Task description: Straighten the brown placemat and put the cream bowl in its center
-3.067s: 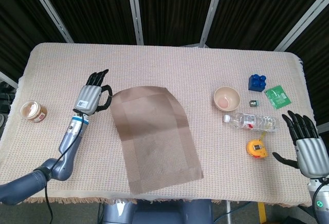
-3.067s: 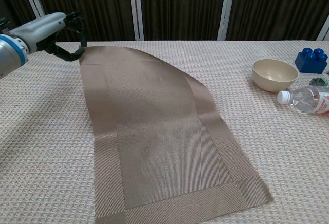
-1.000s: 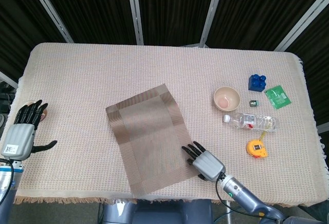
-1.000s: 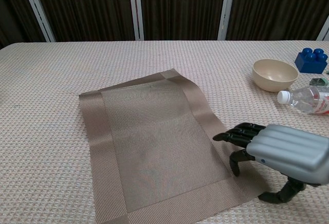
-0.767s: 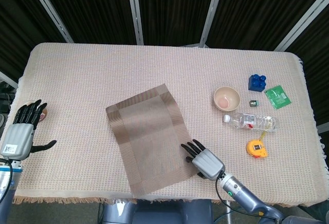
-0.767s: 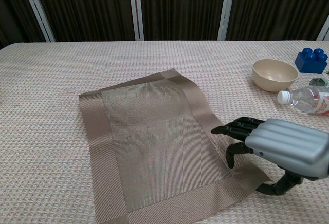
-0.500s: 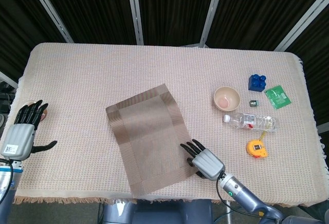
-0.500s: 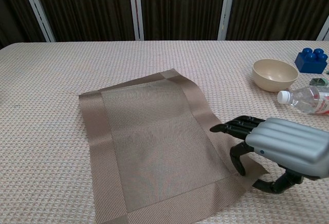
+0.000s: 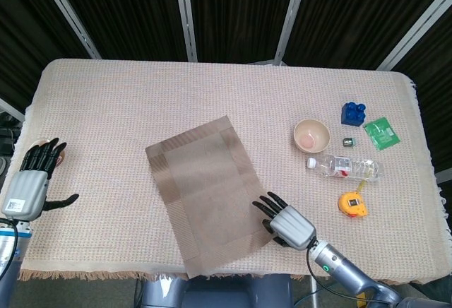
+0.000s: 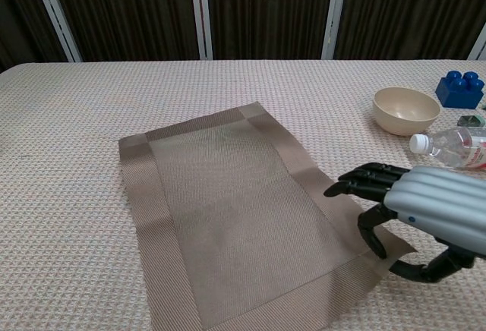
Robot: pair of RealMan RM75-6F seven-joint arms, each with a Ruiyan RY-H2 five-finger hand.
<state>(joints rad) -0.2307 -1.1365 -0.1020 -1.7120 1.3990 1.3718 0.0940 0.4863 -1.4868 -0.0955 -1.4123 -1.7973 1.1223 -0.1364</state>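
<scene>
The brown placemat lies flat on the table, skewed, with its long side running from far left to near right; it also shows in the chest view. My right hand pinches its near right corner, fingers on top and thumb at the edge. The cream bowl stands upright to the right of the mat, apart from it. At the table's left edge my left hand hovers with its fingers spread, holding nothing.
A clear water bottle lies just in front of the bowl. A blue brick, a green packet and a yellow tape measure sit at the right. A small jar peeks out beside the left hand.
My right hand has shifted right and toward the near edge, dragging the mat's near right corner with it; the mat has turned slightly and lies flatter. The left hand stays at the left edge.
</scene>
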